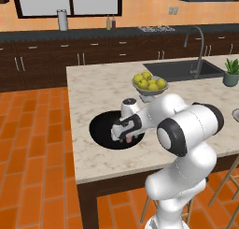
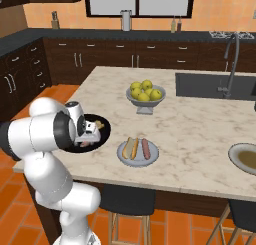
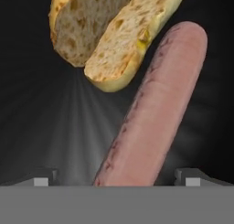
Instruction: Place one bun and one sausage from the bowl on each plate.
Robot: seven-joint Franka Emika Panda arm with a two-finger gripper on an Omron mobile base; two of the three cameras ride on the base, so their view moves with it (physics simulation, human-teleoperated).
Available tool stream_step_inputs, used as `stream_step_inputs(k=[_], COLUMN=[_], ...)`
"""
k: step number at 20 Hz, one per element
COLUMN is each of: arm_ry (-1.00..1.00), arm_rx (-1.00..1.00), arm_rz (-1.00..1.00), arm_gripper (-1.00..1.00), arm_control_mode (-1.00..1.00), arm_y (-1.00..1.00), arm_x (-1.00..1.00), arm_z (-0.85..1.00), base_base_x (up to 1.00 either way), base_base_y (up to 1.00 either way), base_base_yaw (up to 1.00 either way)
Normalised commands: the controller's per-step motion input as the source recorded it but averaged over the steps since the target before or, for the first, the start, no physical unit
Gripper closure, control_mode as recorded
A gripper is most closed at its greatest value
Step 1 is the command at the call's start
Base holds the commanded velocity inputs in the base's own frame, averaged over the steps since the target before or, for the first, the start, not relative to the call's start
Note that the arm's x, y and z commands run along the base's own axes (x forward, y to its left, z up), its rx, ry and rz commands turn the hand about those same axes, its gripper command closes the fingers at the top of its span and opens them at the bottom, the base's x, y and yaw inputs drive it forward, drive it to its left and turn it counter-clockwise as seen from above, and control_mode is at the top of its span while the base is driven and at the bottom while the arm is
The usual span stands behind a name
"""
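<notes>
- Gripper point(image 3: 117, 179) spread wide, empty, low inside the bowl point(image 1: 100, 130).
- Sausage point(image 3: 155, 109) lies lengthwise between my fingertips; bun point(image 3: 114, 31) just beyond it.
- I judge second sausage's pickup underway; next, descend and close.

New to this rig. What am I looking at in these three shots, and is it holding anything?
It is a rendered kitchen with a white robot arm on a mobile base. Two cameras sit behind the arm, left and right; the third rides on its hand. On the marble island: a black bowl, a fruit bowl, a plate already carrying a bun and sausage, and another plate at the right edge. The gripper hangs over the black bowl, fingers wide open astride a sausage, a bun beyond. Nothing is held.
</notes>
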Motion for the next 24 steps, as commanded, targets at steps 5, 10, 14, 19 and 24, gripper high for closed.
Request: stream_step_inputs(k=[5,10,14,19,24], arm_ry=[0.01,0.00,0.00,0.00,0.00], arm_rx=[-0.01,0.00,0.00,0.00,0.00], arm_rz=[0.00,0.00,0.00,0.00,0.00], arm_gripper=[1.00,1.00,1.00,1.00,1.00], arm_control_mode=[-1.00,-1.00,-1.00,-1.00,-1.00], arm_y=[0.00,0.00,-0.16,-0.22,-0.01], arm_x=[0.00,0.00,-0.18,-0.34,-0.22], arm_z=[-0.08,0.00,0.08,0.65,0.96], base_base_x=[0.00,0.00,0.00,0.00,0.00], base_base_y=[0.00,0.00,0.00,0.00,0.00], base_base_yaw=[0.00,0.00,0.00,0.00,0.00])
